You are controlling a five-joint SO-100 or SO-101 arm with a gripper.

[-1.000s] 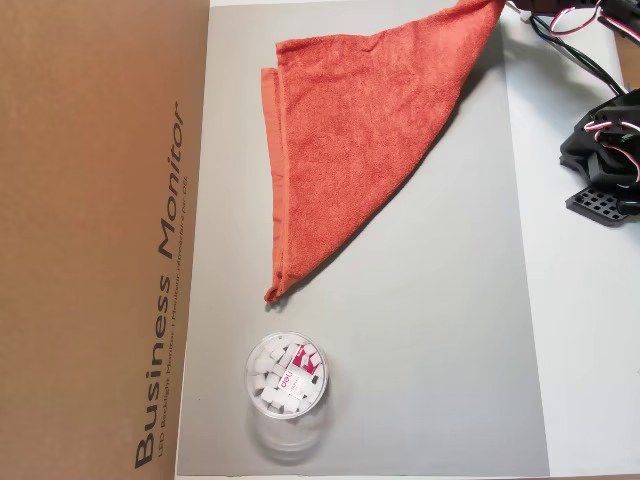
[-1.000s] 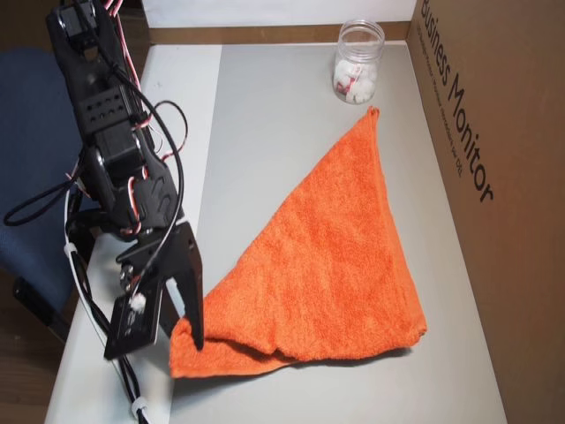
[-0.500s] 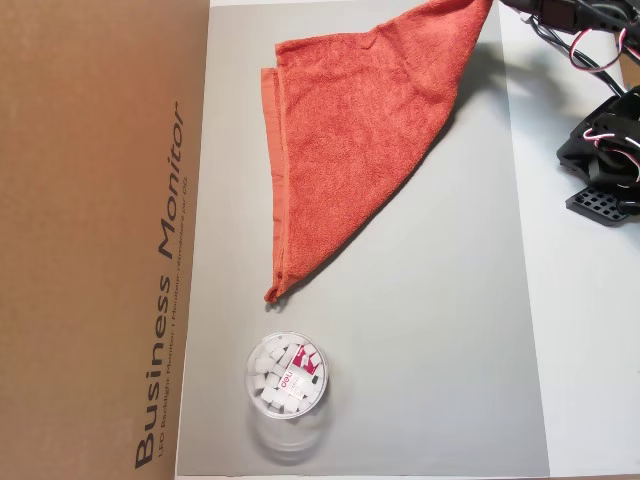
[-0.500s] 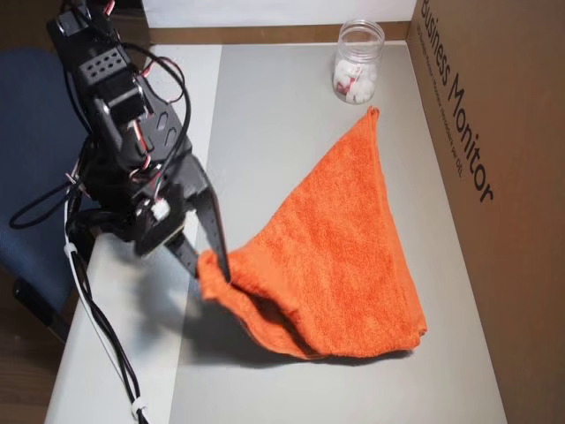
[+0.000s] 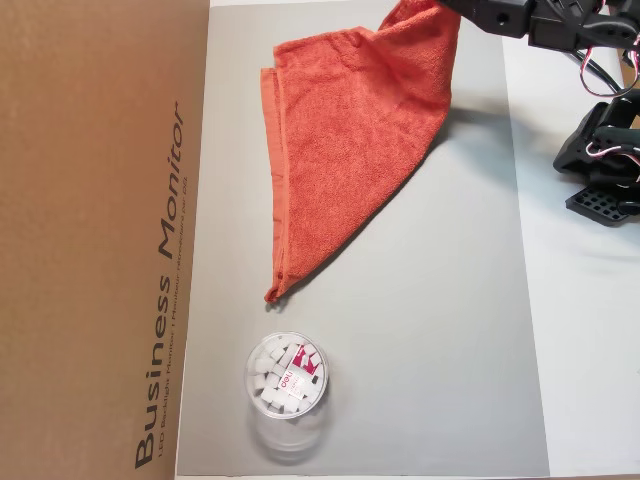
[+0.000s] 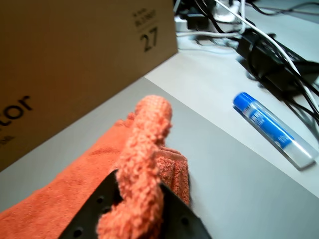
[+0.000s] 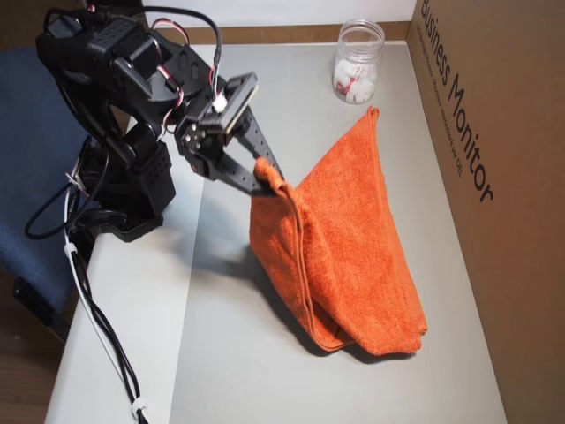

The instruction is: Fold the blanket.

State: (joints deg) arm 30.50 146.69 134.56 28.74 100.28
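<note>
The orange-red blanket [image 7: 353,256] lies on the grey mat [image 7: 256,353] in a rough triangle, with one corner raised into a tent. My gripper [image 7: 265,181] is shut on that raised corner, well above the mat. In an overhead view the gripper [image 5: 445,8] sits at the top edge, and the blanket [image 5: 350,130] hangs from it down to a point near the jar. The wrist view shows the terry corner of the blanket [image 6: 144,149] pinched between the black jaws of the gripper [image 6: 139,199].
A clear jar [image 7: 357,62] of white pieces stands just past the blanket's far tip. A tall cardboard box [image 7: 494,177] walls one side of the mat. The arm's base [image 7: 132,203] and cables sit on the other side. A blue-capped tube [image 6: 274,129] lies on the white table.
The gripper has risen from the mat with the blanket's corner and carried it toward the cardboard box. The blanket's near side now stands up in a fold.
</note>
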